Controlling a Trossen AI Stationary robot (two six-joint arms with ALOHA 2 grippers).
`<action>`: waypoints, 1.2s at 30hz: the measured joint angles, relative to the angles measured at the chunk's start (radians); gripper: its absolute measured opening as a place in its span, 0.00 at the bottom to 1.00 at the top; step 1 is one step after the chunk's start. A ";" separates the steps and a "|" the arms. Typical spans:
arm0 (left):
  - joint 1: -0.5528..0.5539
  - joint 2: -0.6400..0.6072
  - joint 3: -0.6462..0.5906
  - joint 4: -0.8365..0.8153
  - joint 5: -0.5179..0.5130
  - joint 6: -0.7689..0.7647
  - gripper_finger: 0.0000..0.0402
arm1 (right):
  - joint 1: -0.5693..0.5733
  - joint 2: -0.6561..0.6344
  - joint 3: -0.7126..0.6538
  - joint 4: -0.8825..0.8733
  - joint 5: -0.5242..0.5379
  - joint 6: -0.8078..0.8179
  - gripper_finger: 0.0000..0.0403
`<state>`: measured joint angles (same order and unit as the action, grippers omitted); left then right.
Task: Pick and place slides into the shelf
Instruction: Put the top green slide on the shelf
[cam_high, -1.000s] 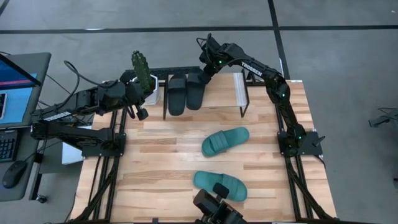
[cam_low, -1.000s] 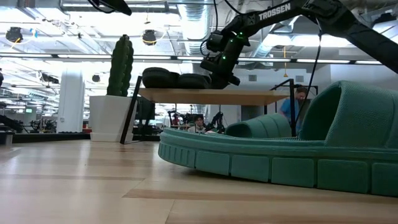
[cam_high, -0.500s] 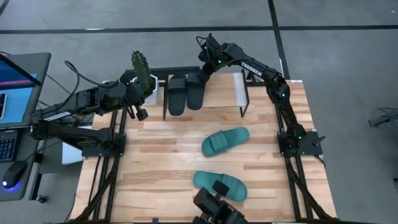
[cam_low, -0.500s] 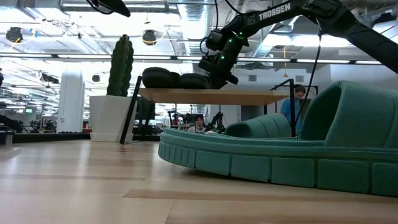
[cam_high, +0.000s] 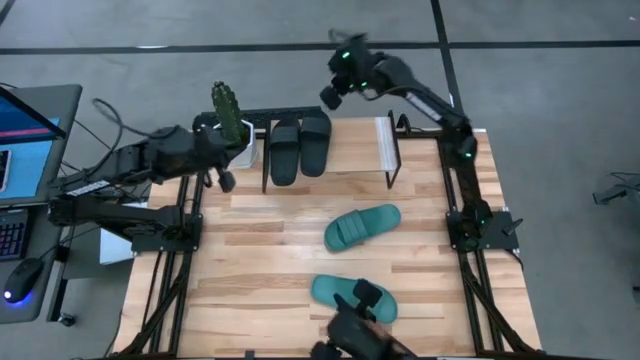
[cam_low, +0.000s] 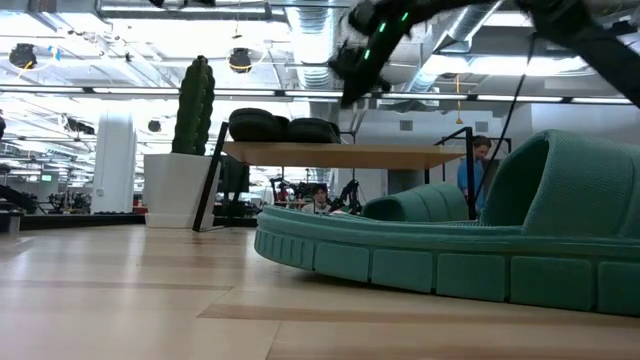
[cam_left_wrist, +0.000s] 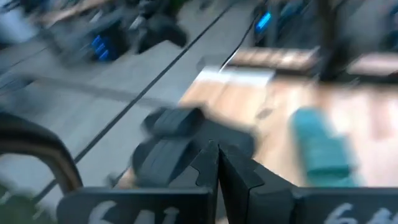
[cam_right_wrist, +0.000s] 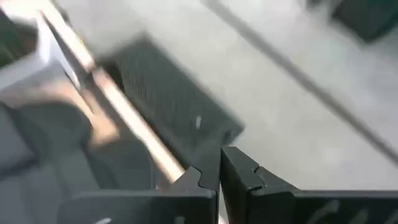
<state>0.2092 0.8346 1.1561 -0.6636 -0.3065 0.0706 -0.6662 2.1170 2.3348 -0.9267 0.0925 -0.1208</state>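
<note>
Lifting: right end effector (cam_high: 331, 95) has left the black slides (cam_high: 299, 147) on the shelf (cam_high: 385, 150), fingers together, empty.
Next: you still have two teal slides (cam_high: 361, 226) on the table (cam_high: 260, 265).
Left end effector (cam_high: 225, 180): closed, empty, moving by shelf.

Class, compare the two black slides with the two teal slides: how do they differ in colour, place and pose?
The black slides are dark; the teal slides are green. The black slides lie on the shelf; the teal ones lie on the table. The black slides lie side by side, parallel and touching; the teal ones lie apart, angled differently. All four are open-toed with one broad strap.
</note>
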 joint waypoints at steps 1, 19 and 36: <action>0.000 -0.024 0.000 0.024 0.042 -0.004 0.00 | 0.000 -0.030 0.000 0.017 -0.022 -0.004 0.00; 0.000 -0.637 -0.390 0.337 0.214 -0.097 0.00 | 0.106 -0.277 -0.223 0.295 -0.308 -0.054 0.00; 0.000 -0.732 -0.563 0.386 0.215 -0.222 0.00 | 0.139 -0.954 -1.421 1.050 -0.327 0.117 0.00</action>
<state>0.2089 0.1022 0.5928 -0.2781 -0.0914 -0.1510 -0.5268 1.1628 0.9136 0.1235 -0.2348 -0.0035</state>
